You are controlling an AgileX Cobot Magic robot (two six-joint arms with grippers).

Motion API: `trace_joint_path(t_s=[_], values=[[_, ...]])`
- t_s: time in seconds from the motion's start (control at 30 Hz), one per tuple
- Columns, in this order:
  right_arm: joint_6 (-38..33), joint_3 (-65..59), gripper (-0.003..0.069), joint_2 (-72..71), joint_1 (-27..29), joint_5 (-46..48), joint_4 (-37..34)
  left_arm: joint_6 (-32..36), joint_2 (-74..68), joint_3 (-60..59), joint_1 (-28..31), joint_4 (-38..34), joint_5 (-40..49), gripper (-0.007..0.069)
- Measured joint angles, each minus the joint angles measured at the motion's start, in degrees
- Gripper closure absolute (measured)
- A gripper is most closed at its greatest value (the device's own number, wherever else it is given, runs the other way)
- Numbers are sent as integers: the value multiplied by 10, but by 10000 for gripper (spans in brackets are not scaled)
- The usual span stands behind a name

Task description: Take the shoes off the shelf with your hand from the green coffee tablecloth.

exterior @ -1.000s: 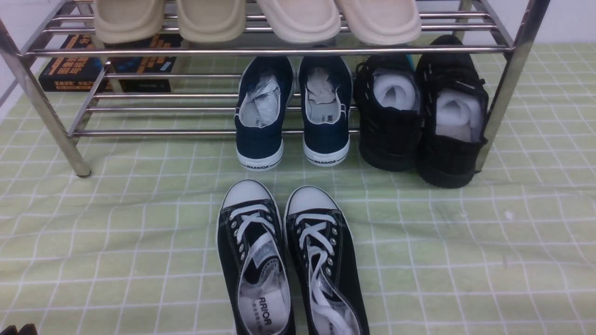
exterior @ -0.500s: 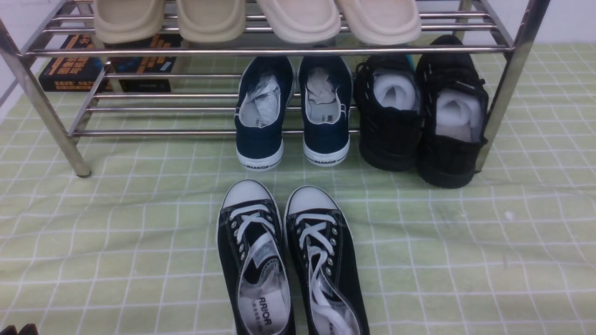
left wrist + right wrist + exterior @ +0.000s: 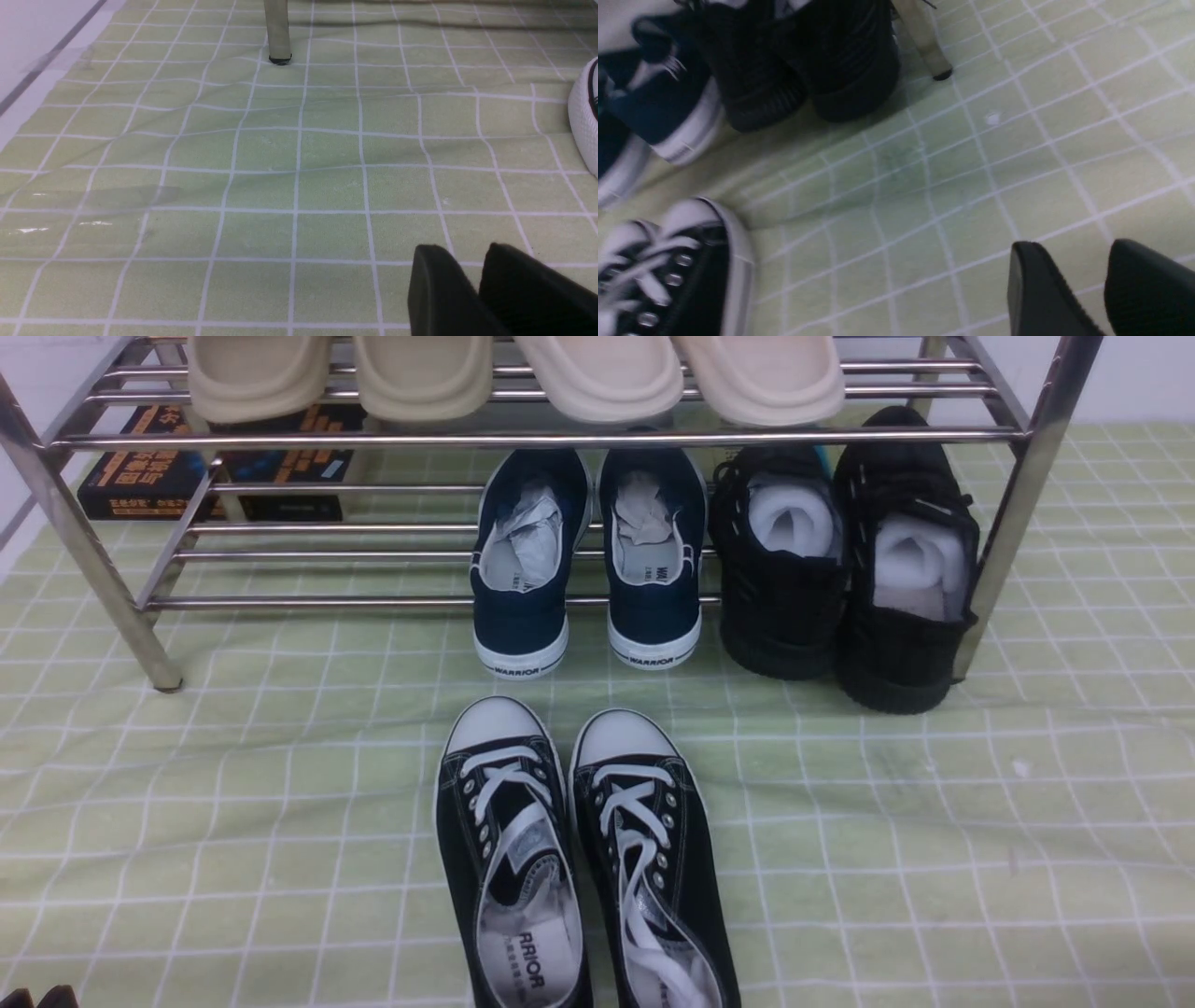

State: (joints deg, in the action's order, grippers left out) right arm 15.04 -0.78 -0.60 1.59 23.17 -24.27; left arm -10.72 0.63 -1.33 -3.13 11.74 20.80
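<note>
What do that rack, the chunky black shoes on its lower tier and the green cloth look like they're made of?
The shelf: polished metal tubing, likely chrome-plated, given its mirror-like glints. The black shoes: seemingly a knit or woven textile, matte and ribbed, with white stuffing inside. The tablecloth: thin, soft, matte fabric, judging by its wrinkles.

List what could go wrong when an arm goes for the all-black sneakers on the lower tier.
1. The black sneakers sit hard by the right front leg of the shelf. A finger has little room on that side and may strike metal.
2. The navy WARRIOR sneaker stands close beside the pair and could get dragged along.
3. The canvas sneakers lie on the green cloth in front, so a shoe pulled out towards the middle may land on them.
</note>
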Motion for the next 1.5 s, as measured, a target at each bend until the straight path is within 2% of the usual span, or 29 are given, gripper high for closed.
trace_joint_path(t_s=[0.1,0.43,0.53,0.6,0.7,0.8,0.87,0.9,0.97,1.0,1.07,1.1,1.17,1.23,1.33,1.5], values=[[17,-2,419,0,0,1,-66,0,0,0,0,0,0,446],[20,-4,423,0,0,-4,-110,0,0,0,0,0,0,445],[-28,40,474,0,0,3,-131,0,0,0,0,0,0,445],[-79,100,533,6,0,2,-120,0,0,0,0,1,0,441],[-146,208,632,68,0,14,-66,0,0,0,0,0,0,435],[-161,302,664,169,0,86,0,0,0,0,0,0,0,432],[-150,350,664,219,0,138,24,0,0,0,0,0,0,431],[-130,400,662,290,0,215,48,0,0,0,0,0,0,431],[-114,456,655,389,0,312,68,0,0,0,0,0,0,431],[-114,456,655,389,0,312,68,0,0,0,0,0,0,431],[-119,494,648,475,0,366,67,0,0,0,0,0,0,431],[-144,518,640,536,0,387,45,0,0,0,0,0,0,431],[-173,532,630,577,0,396,20,0,0,0,0,0,0,431],[-240,557,596,642,-11,404,-53,0,0,0,0,0,0,431],[-290,601,539,700,-50,404,-111,0,0,0,0,0,0,431],[-282,679,477,759,-122,379,-88,0,0,0,0,0,0,431]])
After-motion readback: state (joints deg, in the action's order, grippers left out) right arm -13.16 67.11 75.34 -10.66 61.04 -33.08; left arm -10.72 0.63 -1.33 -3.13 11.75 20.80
